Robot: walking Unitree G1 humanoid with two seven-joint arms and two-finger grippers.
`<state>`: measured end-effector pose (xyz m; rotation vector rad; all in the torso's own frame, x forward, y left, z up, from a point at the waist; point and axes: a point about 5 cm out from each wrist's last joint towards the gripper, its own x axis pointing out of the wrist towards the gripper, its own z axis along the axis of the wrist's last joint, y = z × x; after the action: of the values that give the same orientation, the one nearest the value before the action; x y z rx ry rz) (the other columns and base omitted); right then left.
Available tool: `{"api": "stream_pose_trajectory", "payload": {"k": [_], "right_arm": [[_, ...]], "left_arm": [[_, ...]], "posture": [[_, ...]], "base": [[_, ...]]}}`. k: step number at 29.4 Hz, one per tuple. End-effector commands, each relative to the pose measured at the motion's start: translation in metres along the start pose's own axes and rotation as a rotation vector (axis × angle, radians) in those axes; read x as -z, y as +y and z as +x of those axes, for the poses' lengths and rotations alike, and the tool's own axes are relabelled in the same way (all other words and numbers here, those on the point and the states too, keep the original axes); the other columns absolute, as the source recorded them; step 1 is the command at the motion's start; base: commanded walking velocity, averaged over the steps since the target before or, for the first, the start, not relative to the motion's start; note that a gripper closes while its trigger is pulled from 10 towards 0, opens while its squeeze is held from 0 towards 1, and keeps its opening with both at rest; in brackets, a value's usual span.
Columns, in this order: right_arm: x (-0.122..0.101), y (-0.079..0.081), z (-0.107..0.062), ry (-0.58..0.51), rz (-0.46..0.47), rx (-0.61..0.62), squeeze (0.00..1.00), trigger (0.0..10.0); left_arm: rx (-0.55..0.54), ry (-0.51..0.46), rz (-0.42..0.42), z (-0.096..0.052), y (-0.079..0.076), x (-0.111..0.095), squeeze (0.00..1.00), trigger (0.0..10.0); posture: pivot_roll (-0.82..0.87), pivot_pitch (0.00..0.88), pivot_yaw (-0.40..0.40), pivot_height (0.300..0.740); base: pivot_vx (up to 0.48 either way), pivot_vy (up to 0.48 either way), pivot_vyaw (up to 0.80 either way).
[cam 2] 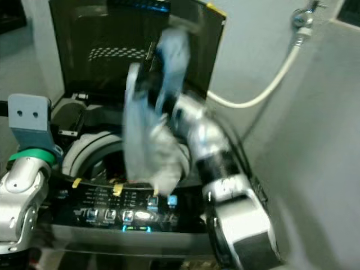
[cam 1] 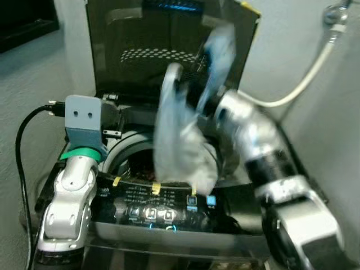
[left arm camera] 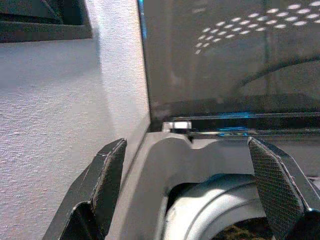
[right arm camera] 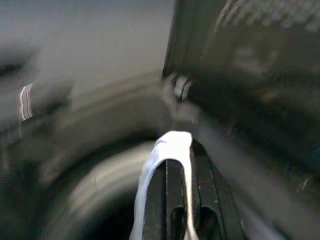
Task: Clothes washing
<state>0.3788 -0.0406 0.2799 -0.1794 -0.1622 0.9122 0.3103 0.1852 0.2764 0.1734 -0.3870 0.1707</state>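
The soft, light blue-grey cloth hangs long and straight down over the round opening of the dark top-loading washing machine. Its top end is up by the raised dark lid. The cloth looks thin, floppy and crumpled. The right gripper has its jaws squeezed together on the cloth. The left gripper waits by the machine's back left corner, jaws wide apart, holding nothing.
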Motion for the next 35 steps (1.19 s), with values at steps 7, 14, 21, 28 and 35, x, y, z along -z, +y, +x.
{"api": "stream_pose_trajectory", "payload": {"k": [7,14,21,28,35], "right_arm": [[-0.004,0.003,-0.011,0.017,-0.099,-0.090,0.00,10.0],[-0.007,-0.016,-0.032,0.098,-0.122,-0.082,0.00,10.0],[-0.007,-0.029,-0.047,0.152,-0.070,-0.075,0.00,10.0],[0.011,-0.017,-0.062,0.233,-0.048,-0.214,0.93,10.0],[0.018,-0.013,-0.064,0.260,-0.010,-0.222,0.60,10.0]], "left_arm": [[0.063,0.015,-0.026,-0.003,-0.006,0.000,0.00,10.0],[0.351,0.114,0.029,-0.016,-0.032,0.005,0.00,10.0],[0.489,0.185,0.113,-0.026,-0.041,0.009,0.00,10.0],[0.495,0.157,0.036,-0.022,-0.041,-0.006,0.00,10.0],[0.460,0.144,0.029,-0.019,-0.037,-0.012,0.00,10.0]], "posture": [[0.05,0.021,-0.031,0.740],[0.05,0.027,-0.034,0.740],[0.06,0.038,-0.022,0.740],[0.06,0.042,-0.012,0.740],[0.06,0.040,-0.018,0.740]], "base": [[0.000,0.000,0.00],[0.000,0.000,0.00],[0.000,0.000,0.00],[0.000,0.000,0.00],[0.000,0.000,0.00]]}}
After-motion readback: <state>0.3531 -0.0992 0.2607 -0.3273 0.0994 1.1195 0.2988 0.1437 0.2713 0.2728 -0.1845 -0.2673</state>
